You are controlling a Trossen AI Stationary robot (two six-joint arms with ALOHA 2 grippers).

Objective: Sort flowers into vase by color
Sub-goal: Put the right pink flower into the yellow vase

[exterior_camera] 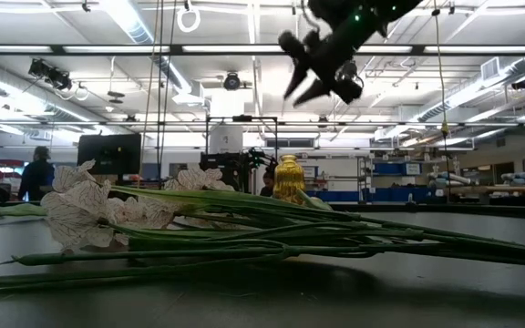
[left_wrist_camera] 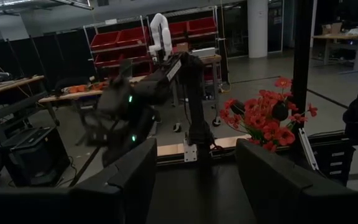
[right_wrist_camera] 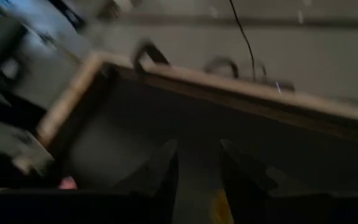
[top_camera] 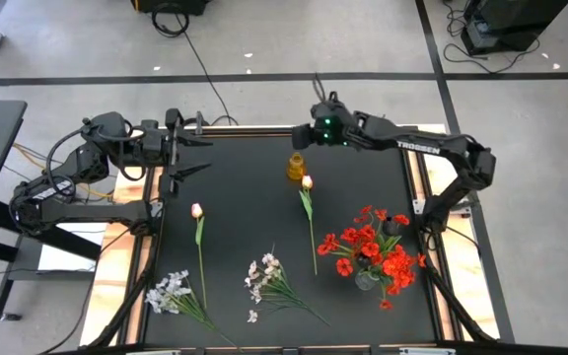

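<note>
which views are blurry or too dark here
Right wrist view: smeared by motion and dim, only the table edge reads. Left wrist view: dark up close, red flowers lit and sharp. Low view: bright ceiling lights, white blossoms soft up close. High view: even, clear.

Right wrist view smeared by motion. Clear vase (top_camera: pixel 366 279) mostly buried under red blossoms (top_camera: pixel 375 252). Low view: yellow vase (exterior_camera: pixel 288 179) base hidden behind green stems (exterior_camera: pixel 335 239).
</note>
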